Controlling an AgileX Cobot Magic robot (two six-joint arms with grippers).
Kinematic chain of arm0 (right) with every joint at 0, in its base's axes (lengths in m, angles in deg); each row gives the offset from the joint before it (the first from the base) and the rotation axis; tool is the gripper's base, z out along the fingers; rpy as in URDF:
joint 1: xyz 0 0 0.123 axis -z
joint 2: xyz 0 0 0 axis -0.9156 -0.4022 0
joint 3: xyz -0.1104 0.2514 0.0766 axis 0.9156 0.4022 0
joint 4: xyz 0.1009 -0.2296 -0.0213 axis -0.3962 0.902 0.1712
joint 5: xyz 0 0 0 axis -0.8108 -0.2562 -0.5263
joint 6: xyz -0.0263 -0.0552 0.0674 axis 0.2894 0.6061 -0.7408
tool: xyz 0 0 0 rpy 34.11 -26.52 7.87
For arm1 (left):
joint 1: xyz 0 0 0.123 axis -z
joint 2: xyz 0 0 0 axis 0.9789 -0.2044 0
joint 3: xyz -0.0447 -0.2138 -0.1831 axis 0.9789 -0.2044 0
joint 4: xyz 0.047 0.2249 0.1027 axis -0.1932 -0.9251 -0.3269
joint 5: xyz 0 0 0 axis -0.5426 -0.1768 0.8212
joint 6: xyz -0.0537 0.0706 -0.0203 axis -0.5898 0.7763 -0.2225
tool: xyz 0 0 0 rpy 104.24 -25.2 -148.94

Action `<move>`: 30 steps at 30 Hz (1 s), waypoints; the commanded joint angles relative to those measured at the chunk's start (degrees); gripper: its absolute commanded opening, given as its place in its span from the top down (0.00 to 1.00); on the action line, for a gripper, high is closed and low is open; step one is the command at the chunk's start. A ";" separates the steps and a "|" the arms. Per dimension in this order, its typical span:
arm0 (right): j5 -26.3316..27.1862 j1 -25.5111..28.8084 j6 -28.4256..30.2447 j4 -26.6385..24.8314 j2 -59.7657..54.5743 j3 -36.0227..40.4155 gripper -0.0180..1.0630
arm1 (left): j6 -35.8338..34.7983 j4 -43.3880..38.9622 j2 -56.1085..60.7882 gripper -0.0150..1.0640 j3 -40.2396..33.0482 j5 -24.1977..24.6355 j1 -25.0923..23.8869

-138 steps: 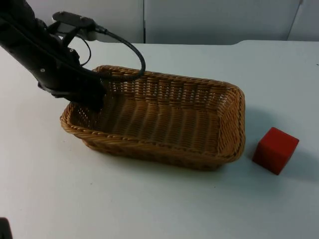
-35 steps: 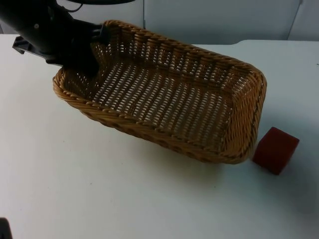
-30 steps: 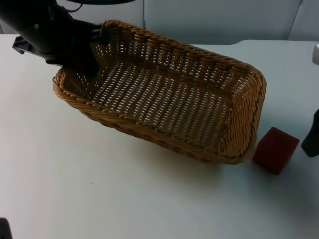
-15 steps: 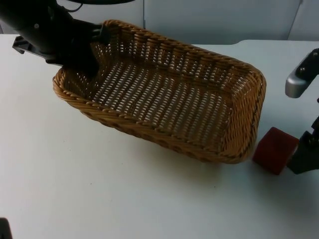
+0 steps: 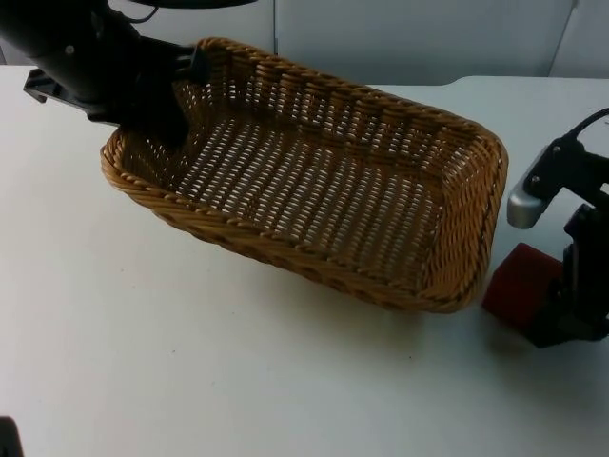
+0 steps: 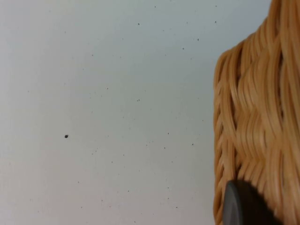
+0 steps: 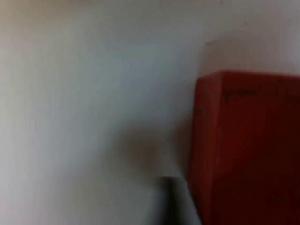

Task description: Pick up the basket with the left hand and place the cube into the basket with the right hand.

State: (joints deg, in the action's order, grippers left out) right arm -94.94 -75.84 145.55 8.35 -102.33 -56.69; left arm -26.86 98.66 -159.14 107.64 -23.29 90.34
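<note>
White table (image 5: pixel 114 362): left gripper (image 5: pixel 166 124) clamped on basket (image 5: pixel 314 200) rim, right gripper (image 5: pixel 561 319), fingers' state unclear, by cube (image 5: pixel 514 281) nr right edge; may nudge it.

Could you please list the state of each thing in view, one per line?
Basket: lifted and tilted, held at its far left corner, nothing inside.
Left gripper: shut on the basket's rim.
Cube: on the table, just right of the basket, not yet lifted.
Right gripper: down at the cube.

I log: basket (image 5: pixel 314 190), tan-brown woven wicker; cube (image 5: pixel 517 286), plain red; table (image 5: pixel 143 362), white, faintly speckled.
</note>
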 commanded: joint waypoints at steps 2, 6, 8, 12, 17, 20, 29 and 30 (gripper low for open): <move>3.48 -0.22 -6.42 1.54 -0.25 -1.62 0.99 | -0.69 1.79 1.10 0.99 0.13 -0.31 0.11; 5.25 -0.22 -22.56 12.60 0.91 -4.78 0.97 | -0.69 1.79 1.10 0.99 0.13 -0.31 0.11; 3.13 -0.22 -34.98 22.11 2.04 -8.65 0.97 | -0.69 1.79 1.10 0.99 0.13 -0.31 0.11; -1.93 -0.63 -45.48 28.28 4.23 -15.79 0.97 | -0.69 1.79 1.10 0.99 0.13 -0.31 0.11; -11.07 -4.12 -39.59 21.33 7.17 -24.88 0.97 | -0.69 1.79 1.10 0.99 0.13 -0.31 0.11; -13.93 -6.35 -37.30 16.82 8.02 -27.79 0.97 | -0.69 1.79 1.10 0.99 0.13 -0.31 0.11; -20.51 -17.10 -31.01 3.68 6.49 -30.23 0.97 | -0.69 1.79 1.10 0.99 0.13 -0.31 0.11; -21.12 -18.08 -32.61 3.83 5.97 -30.23 0.97 | -0.69 1.79 1.10 0.99 0.13 -0.31 0.11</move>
State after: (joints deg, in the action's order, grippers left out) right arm -115.17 -92.64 114.35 12.65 -95.79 -86.25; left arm -26.86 98.66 -159.14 107.64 -23.33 90.34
